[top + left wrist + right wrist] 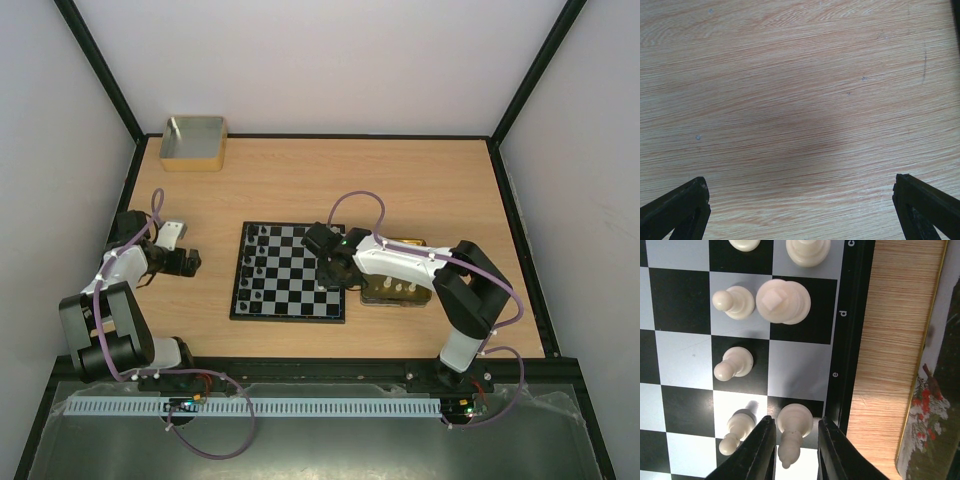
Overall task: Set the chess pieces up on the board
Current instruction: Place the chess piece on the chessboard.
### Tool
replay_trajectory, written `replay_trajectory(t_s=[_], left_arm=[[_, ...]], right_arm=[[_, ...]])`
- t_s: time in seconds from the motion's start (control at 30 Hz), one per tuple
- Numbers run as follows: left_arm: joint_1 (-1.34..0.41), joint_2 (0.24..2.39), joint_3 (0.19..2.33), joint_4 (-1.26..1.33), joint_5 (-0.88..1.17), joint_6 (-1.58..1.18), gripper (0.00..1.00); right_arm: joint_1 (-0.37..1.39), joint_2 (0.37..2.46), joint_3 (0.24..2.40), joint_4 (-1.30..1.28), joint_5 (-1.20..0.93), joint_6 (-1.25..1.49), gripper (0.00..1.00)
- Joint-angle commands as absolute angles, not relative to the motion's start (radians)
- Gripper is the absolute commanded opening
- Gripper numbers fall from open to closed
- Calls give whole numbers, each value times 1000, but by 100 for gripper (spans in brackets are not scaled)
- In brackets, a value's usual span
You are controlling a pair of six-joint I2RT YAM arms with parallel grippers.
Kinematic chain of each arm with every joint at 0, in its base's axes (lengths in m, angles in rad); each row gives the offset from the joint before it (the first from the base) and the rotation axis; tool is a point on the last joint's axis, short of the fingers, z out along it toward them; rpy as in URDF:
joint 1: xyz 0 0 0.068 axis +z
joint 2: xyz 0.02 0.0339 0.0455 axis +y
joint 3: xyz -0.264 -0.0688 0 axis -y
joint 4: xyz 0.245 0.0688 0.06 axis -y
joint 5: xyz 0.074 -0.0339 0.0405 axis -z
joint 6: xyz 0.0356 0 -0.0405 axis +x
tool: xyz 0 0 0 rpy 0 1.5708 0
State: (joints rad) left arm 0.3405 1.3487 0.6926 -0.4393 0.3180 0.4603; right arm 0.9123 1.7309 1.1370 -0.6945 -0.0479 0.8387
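The board (290,272) lies in the middle of the table. Black chess pieces (255,265) stand along its left side. In the right wrist view, cream-white pieces stand near the board's lettered edge (840,340): pawns (735,302) (732,365) (737,430) and a taller piece (783,301). My right gripper (794,419) (325,262) straddles a white bishop (790,440) standing on a black edge square. Its jaws stand slightly apart, with a small gap on the right side. My left gripper (185,262) is wide open over bare wood, its fingers (680,210) holding nothing.
A shiny gold tin (400,285) (925,430) with more pieces in it sits just right of the board, under the right arm. A grey box with a tan rim (193,142) stands at the far left corner. Walls enclose the table.
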Motion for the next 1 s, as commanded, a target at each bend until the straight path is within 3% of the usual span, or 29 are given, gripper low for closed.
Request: replay_trajectory(t_s=[0.0,0.4,0.57,0.97], left_arm=[[336,1335,686,-466,330,473,99],[337,1321,675,-467,321,480,100],[337,1318,668,-466,322,481,100],[337,1303,675,-477,324,484,99]], right_arm=[[920,1718,1160,-740,-15,841,23],[920,1683,1159,-761,-7,845,26],[920,1669,1167,-767,3,848,35],[882,1561,1191,-867,112,861,37]])
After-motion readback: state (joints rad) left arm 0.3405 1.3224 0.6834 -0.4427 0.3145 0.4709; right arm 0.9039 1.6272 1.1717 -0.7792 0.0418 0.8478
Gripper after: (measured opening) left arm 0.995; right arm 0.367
